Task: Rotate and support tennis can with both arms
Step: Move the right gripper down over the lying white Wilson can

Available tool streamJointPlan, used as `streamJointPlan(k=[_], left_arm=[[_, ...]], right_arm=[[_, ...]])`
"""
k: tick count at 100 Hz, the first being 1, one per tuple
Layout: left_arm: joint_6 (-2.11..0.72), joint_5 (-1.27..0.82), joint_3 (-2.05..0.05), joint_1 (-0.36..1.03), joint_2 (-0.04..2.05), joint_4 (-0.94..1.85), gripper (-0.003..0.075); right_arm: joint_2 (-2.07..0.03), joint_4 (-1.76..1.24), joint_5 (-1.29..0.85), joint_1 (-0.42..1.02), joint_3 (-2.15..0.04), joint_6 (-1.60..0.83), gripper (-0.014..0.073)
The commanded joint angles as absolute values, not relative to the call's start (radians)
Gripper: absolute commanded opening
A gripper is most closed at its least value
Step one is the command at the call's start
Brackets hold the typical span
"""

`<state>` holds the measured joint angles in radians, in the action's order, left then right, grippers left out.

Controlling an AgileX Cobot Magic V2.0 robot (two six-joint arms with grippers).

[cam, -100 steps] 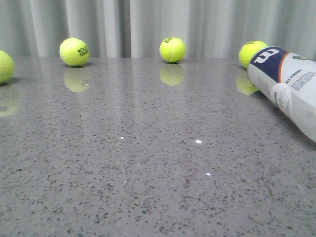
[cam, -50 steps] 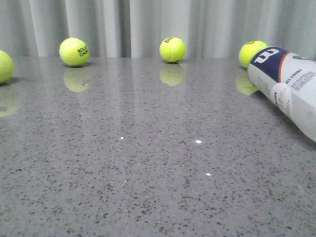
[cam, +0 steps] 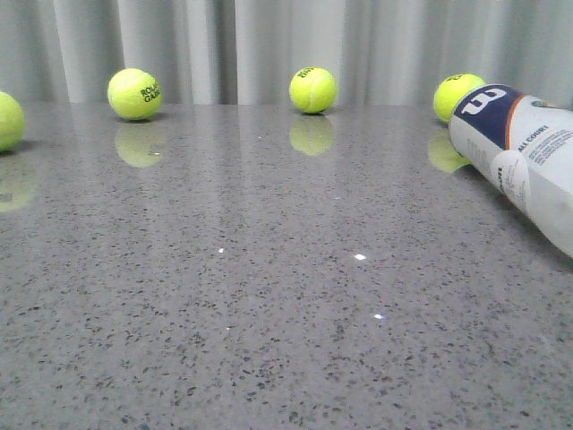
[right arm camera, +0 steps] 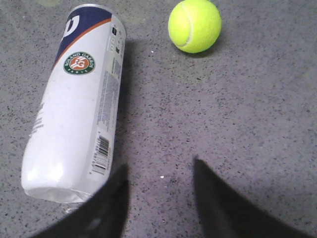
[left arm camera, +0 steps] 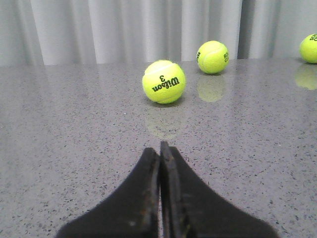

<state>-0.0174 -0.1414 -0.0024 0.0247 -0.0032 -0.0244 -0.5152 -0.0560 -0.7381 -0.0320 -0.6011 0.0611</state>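
My right gripper (right arm camera: 158, 198): partly open, nothing between the fingers, hanging over bare tabletop (right arm camera: 237, 124).
My left gripper (left arm camera: 159, 163): fingers pressed together, holding nothing, pointing at a ball marked Wilson 3 (left arm camera: 164, 82) a little ahead of it.
Tennis can (right arm camera: 74, 109): lying on its side just beside my right gripper's one finger, not between the fingers, not touched; its near end is closest to me, its navy end points away.
How it handles: I judge it light, stiff-walled and smooth, so it will roll and slip easily.
Where I take hold: across the white mid-body, fingers square to its length; the other arm steadies an end.
Ball beyond can (right arm camera: 194, 26): well past my right gripper, apart from the can.
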Motion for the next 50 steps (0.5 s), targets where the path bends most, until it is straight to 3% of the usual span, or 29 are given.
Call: streamJointPlan(k=[1, 11, 50], left_arm=[[-0.009, -0.059, 0.044, 0.030, -0.044, -0.014, -0.0021], [-0.009, -0.059, 0.044, 0.030, -0.044, -0.014, -0.0021], [-0.009, -0.059, 0.044, 0.030, -0.044, -0.014, -0.0021]], right_arm=[[-0.585, -0.085, -0.693, -0.031, -0.675, 0.055, 0.0664], [-0.651, -0.085, -0.709, -0.031, -0.722, 0.053, 0.0628], [-0.925, -0.211, -0.788, 0.094, -0.956, 0.082, 0.0627]])
